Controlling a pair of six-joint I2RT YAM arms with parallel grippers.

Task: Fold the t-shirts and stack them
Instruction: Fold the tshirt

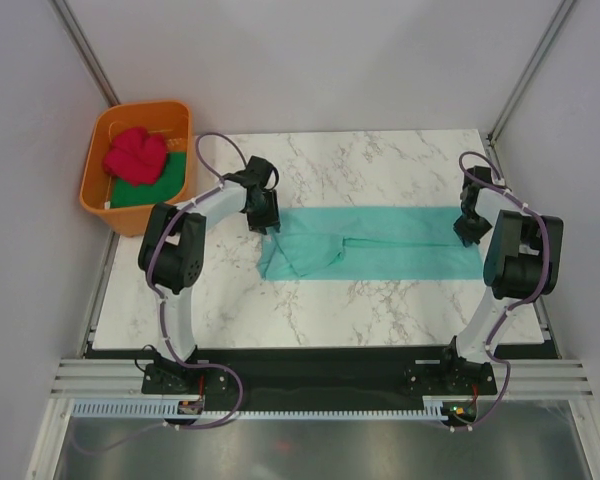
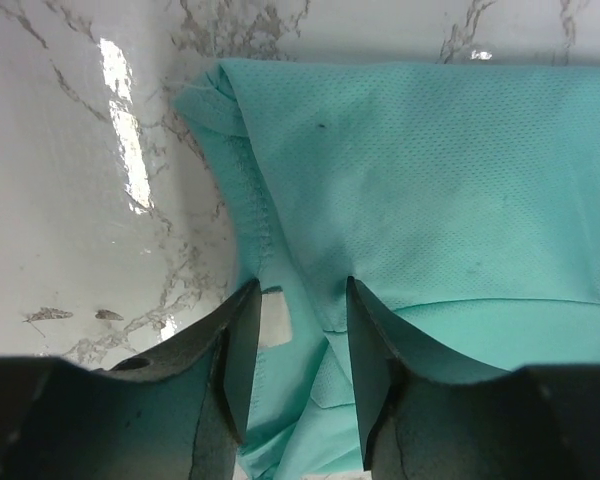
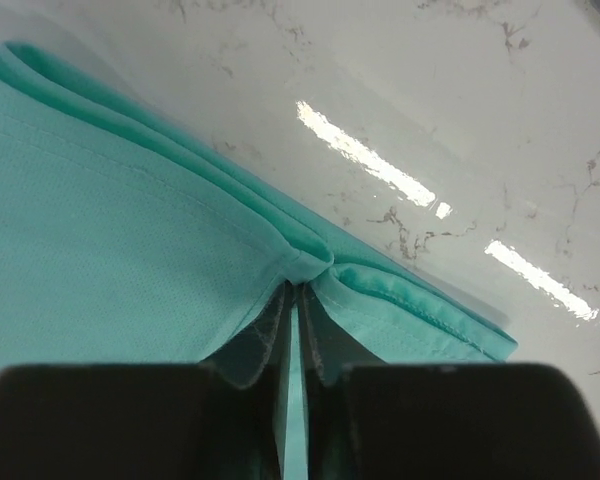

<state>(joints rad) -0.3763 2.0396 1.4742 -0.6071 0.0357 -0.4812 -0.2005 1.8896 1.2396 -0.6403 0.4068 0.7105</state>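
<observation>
A teal t-shirt lies folded into a long strip across the marble table. At its left end my left gripper stands open, its jaws apart on either side of the cloth by the collar and a white label. My right gripper is at the strip's right end. In the right wrist view it is shut on the layered hem of the teal t-shirt, which puckers at the tips. A pinkish-red t-shirt and a dark green t-shirt lie bunched in the tub.
An orange plastic tub stands at the table's far left corner, on the marble top. Grey walls close in the left, right and back. The table's front edge runs just ahead of the arm bases.
</observation>
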